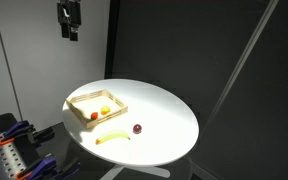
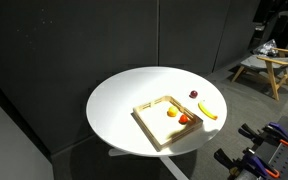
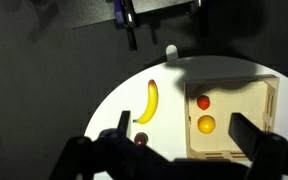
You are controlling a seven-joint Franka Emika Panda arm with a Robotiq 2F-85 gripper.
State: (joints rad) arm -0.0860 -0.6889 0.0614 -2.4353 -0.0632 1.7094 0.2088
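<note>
Black gripper (image 3: 179, 135) in the wrist view: its fingers (image 3: 259, 140) stand wide apart and hold nothing, well above the round white table (image 3: 169, 100). Below I see a shallow square wooden tray (image 3: 234, 85) with a small red round fruit (image 3: 203, 101) and a small orange round fruit (image 3: 206, 124) inside, close together but not touching. A yellow banana (image 3: 149, 102) lies on the table just beside the tray's wall, not touching it. A dark red round fruit (image 3: 141, 139) sits near the banana's end.

In an exterior view the gripper (image 1: 69, 22) hangs high over the table's far side, well apart from the tray (image 1: 81, 99); I cannot tell its opening here. The banana (image 1: 112, 139) and dark red round fruit (image 1: 137, 128) lie in front of the tray.

In an exterior view the tray (image 2: 149, 128), banana (image 2: 209, 110) and dark red round fruit (image 2: 194, 95) share the table (image 2: 119, 100). A wooden armchair (image 2: 269, 65) stands behind.
</note>
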